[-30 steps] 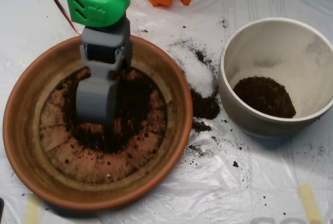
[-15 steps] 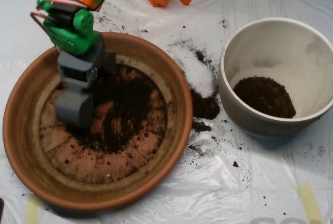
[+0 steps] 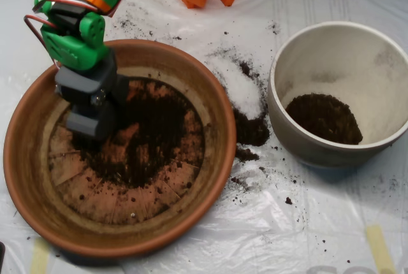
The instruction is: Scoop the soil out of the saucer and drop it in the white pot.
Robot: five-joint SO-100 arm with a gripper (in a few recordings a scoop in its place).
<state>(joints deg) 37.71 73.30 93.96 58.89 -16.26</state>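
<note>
One grey scoop [image 3: 89, 124] sits low over the left floor of the saucer [image 3: 210, 105], whether its shells are parted or closed I cannot tell, with the soil [image 3: 156, 140] spread just right of its tip and the white pot [image 3: 284, 118], apparently holding another dark heap, well apart to the right

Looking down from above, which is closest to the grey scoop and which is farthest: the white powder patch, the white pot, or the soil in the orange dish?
From the scoop:
1. The soil in the saucer, right beside it, in the dish's middle.
2. The white powder patch, on the table just right of the dish.
3. The white pot, farthest, at the right edge.
</note>
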